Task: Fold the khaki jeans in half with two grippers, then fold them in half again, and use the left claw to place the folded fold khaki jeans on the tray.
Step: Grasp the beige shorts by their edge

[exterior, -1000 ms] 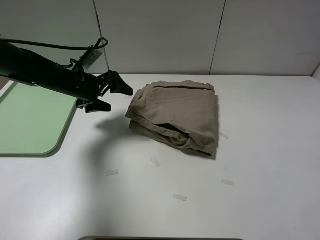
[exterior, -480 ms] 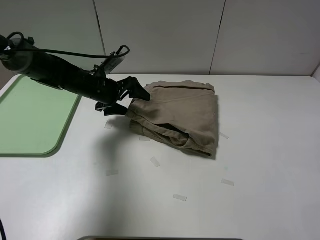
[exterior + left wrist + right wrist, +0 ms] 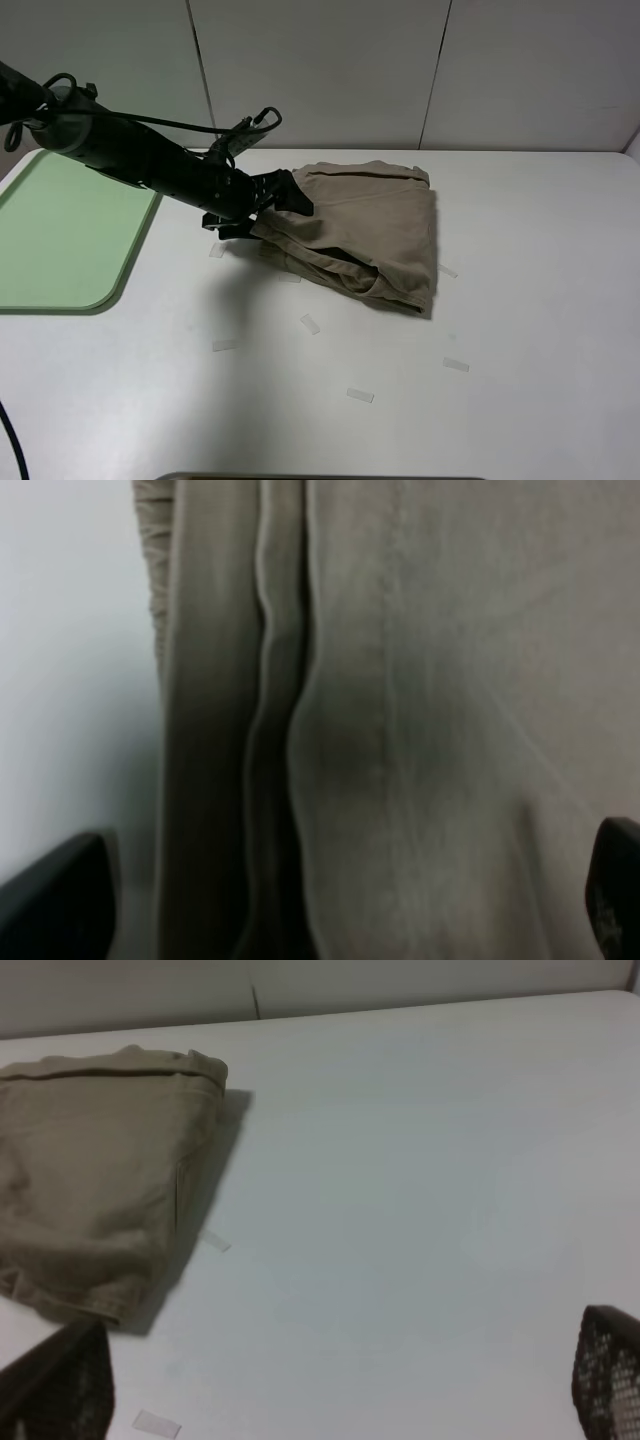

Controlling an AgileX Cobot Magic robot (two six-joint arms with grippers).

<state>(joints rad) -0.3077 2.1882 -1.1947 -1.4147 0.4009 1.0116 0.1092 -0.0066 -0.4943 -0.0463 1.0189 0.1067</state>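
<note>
The black left robot arm reaches in low from the left of the exterior view, stretched nearly level over the white tabletop [image 3: 520, 300], its cable looping above the wrist. Its black pronged left claw [image 3: 268, 206] sits at the left edge of the folded khaki-tan cotton jeans [image 3: 370, 225], jaws spread wide, one prong above the cloth's edge and the other lower beside it; in the left wrist view both prong tips stand far apart with the layered folds between them, and nothing is clamped. The right gripper [image 3: 340, 1380] is out of the exterior view; its own wrist camera shows two black fingertips wide apart over bare table, well away from the jeans. The pale mint-green rectangular plastic tray [image 3: 60, 240] with rounded corners lies at the table's left side, beneath the left arm, with nothing visible on it. The jeans lie on the table's middle as a compact folded bundle, well apart from the tray. Several small pale tape strips [image 3: 311, 324] are scattered on the table in front of the bundle.
</note>
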